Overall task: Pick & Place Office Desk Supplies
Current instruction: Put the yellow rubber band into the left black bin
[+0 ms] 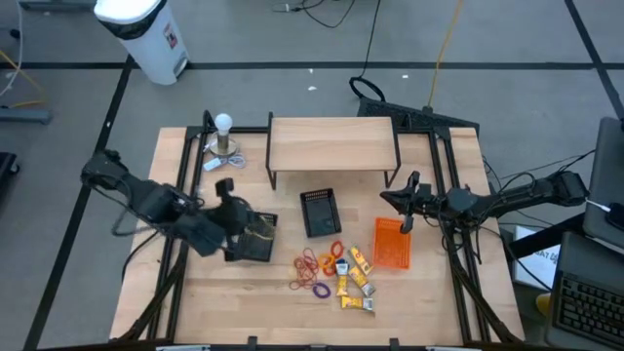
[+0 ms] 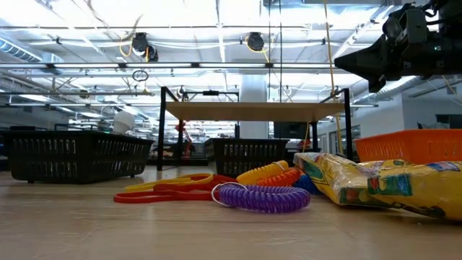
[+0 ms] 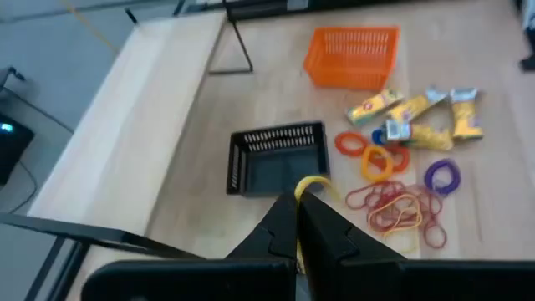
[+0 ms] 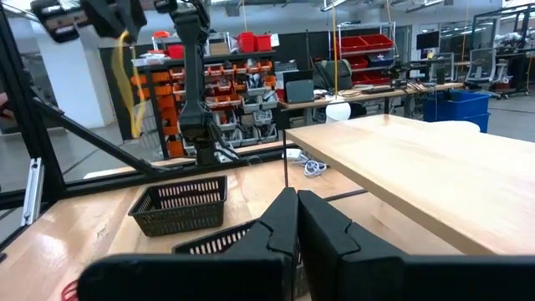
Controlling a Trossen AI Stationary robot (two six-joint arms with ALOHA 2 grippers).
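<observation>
Over the left black basket (image 1: pixel 255 237), my left pincer (image 3: pixel 298 194) is pinched on a thin yellow band (image 3: pixel 313 182), held there to drop it in. Centre tabletop (image 1: pixel 244 292): limp rubber bands (image 1: pixel 314 269) and glossy yellow packets (image 1: pixel 356 283) lie loose in front of the middle black basket (image 1: pixel 320 212) and the orange one (image 1: pixel 391 242). My right pincer (image 1: pixel 407 222) hangs shut and empty above the orange one.

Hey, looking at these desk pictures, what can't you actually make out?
- Wording on the yellow packets: too small in the high view, blurred in the low view.
- Number of rubber bands: they overlap in a tangle.
- Inside of the left black basket: covered by the left gripper in the high view.
- Far end of the yellow band in the left gripper: hidden behind its fingers.
- Orange basket: cut off by the low view's edge.
</observation>
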